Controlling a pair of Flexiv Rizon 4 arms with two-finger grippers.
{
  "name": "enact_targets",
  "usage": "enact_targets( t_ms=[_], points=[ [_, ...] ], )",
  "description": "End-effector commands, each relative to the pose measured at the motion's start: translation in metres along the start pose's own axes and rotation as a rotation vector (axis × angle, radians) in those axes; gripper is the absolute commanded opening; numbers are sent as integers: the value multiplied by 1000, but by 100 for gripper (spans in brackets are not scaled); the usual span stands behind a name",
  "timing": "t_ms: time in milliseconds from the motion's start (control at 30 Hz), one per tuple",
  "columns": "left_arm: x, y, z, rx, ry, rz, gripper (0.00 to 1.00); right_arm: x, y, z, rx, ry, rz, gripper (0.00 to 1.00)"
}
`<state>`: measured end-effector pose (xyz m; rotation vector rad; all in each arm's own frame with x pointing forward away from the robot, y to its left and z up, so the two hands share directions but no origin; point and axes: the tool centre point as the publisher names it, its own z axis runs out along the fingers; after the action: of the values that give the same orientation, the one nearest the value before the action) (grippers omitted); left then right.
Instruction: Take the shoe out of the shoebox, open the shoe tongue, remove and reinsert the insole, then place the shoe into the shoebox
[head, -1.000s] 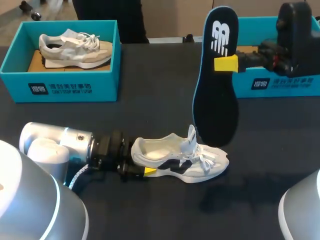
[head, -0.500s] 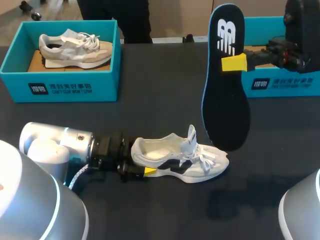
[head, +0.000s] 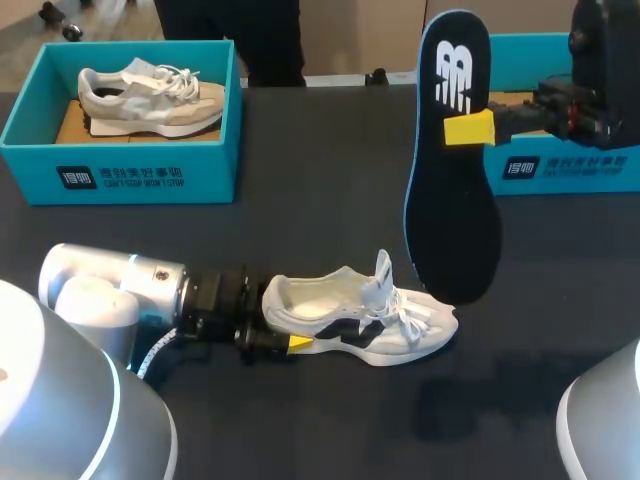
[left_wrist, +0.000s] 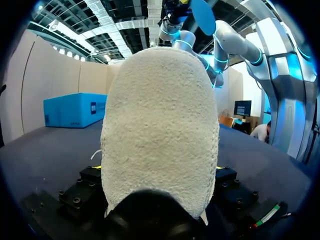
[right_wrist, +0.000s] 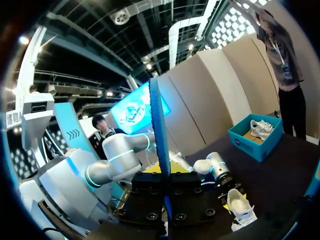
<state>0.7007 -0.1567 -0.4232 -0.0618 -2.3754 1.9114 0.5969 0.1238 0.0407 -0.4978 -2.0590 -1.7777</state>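
Between right jaws, insole (head: 452, 225), near shoe (head: 345, 312)

Black insole (head: 452, 215), white-and-black shoe (head: 345, 312), teal shoebox (head: 210, 175)

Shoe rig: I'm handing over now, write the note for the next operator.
Left hand: shut on the heel of the white shoe, which stands on its sole on the table, tongue raised.
Right hand: shut on the dark insole, held upright in the air near the shoe's toe end.
Done: shoe out of the box, tongue open, insole out.
Left: insole back in, then shoe into the blue box by the right arm. The other box holds a second shoe.
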Motion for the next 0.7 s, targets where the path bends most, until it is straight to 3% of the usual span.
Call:
enact_targets(
  t_ms=[33, 367, 700],
  points=[
    [-1, 7, 2, -9, -7, -12, 100, -1, 1, 1, 2, 0, 1, 0],
    [-1, 1, -9, -28, -19, -26, 100, -1, 1, 1, 2, 0, 1, 0],
    [-7, -4, -32, -73, 70, -6, 100, -1, 1, 1, 2, 0, 1, 0]
  ],
)
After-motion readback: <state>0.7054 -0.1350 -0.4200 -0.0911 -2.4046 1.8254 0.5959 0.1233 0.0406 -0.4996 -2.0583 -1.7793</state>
